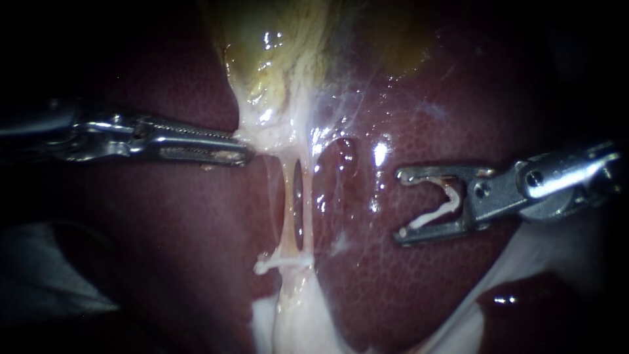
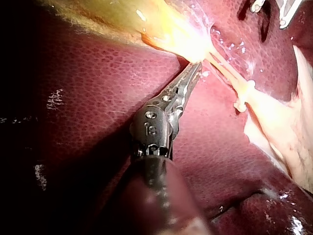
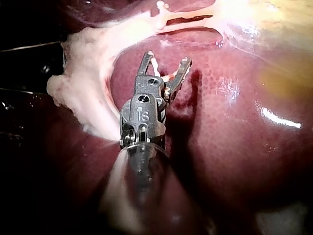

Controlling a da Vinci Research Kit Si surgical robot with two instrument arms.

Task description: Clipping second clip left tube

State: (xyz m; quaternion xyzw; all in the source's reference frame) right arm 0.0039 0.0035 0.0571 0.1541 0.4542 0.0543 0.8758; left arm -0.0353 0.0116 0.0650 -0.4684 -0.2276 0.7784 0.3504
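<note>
Two thin pale tubes run down from the gallbladder (image 1: 275, 46) neck, the left tube (image 1: 286, 203) beside the right tube (image 1: 309, 203). A white clip (image 1: 278, 263) sits across their lower end, also seen as the clip (image 2: 243, 98) in the left wrist view. My left instrument (image 1: 247, 155) has its jaws shut on pale tissue at the gallbladder neck, as the left instrument (image 2: 196, 67) shows. My right instrument (image 1: 401, 207) hangs over the liver to the right of the tubes, apart from them. Its jaws stand wide around a loaded white clip (image 1: 436, 213); the right instrument (image 3: 166, 58) shows the same.
Dark red liver (image 1: 406, 288) lies under and around everything. Thin glistening membrane (image 1: 341, 144) spreads from the gallbladder neck toward the right. Pale fatty tissue (image 1: 295, 321) gathers below the clipped end of the tubes and along the lower right.
</note>
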